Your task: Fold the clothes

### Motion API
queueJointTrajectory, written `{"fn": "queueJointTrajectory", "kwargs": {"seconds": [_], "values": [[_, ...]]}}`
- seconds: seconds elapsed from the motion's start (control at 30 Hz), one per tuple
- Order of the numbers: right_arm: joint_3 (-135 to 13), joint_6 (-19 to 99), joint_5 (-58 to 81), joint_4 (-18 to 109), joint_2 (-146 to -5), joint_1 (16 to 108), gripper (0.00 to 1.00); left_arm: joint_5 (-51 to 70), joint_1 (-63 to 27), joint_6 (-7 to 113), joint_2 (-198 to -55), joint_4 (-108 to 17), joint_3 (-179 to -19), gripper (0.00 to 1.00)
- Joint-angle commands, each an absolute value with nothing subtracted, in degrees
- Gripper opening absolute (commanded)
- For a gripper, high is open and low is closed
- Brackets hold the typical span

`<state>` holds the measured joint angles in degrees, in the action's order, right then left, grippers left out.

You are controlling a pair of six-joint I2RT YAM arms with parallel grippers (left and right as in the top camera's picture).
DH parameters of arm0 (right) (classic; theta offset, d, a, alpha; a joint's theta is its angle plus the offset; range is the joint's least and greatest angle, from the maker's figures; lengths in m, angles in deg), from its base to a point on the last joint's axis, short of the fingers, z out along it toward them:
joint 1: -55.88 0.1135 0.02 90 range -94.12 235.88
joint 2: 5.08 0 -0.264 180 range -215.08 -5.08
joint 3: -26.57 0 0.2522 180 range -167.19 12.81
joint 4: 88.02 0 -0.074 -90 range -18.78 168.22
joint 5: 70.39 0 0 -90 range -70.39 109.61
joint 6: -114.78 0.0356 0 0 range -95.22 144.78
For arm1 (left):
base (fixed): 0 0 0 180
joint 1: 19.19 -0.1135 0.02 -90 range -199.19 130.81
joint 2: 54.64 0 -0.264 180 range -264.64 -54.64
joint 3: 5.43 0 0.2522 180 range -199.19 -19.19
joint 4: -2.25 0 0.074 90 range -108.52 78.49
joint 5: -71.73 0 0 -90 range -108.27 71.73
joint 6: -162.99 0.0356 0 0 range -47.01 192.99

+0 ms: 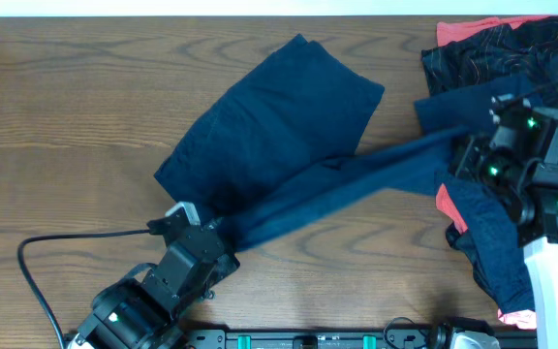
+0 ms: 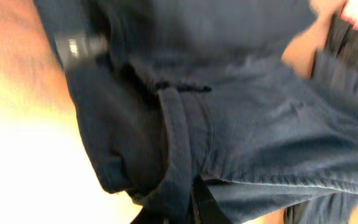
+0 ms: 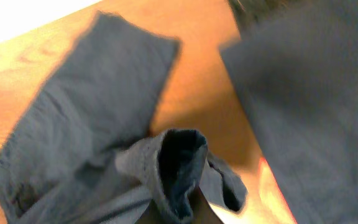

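Two hands (image 1: 223, 231) (image 1: 459, 155) half-hidden in navy shorts (image 1: 279, 126)

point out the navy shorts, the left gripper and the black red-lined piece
navy shorts (image 1: 279, 116), overhead view, on the flat leg
left gripper (image 1: 217, 227), overhead view, between its fingertips
black red-lined piece (image 1: 492, 53), overhead view, on its dark striped middle

Bench (image 1: 66, 107): dark wood-grain top. Black cable (image 1: 85, 236) loops over the front-left area. Black rail (image 1: 308, 340) with teal fittings along the front edge.
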<state>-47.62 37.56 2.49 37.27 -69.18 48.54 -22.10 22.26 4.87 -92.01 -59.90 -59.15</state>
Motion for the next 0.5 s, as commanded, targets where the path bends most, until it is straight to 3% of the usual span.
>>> {"fn": "queueJointTrajectory", "kwargs": {"seconds": [0.0, 0.1, 0.27, 0.47], "values": [[-49.13, 35.42, 4.32, 44.48, -71.6, 51.28, 0.01, -39.26, 21.84, 5.9, -92.92, -59.39, -59.55, 0.06], [-49.13, 35.42, 4.04, 51.98, -74.9, 55.87, 0.01, -45.49, 20.79, 5.9, -94.87, -55.94, -59.55, 0.06], [-50.2, 35.44, 4.17, 62.45, -83.01, 61.94, 0.01, -45.73, 12.86, 6.16, -100.66, -51.26, -59.55, 0.06], [-54.72, 36.25, 4.17, 70.86, -94.22, 65.5, 0.01, -38.02, 0.05, 16.54, -110.04, -39.87, -59.57, 0.06]]}}
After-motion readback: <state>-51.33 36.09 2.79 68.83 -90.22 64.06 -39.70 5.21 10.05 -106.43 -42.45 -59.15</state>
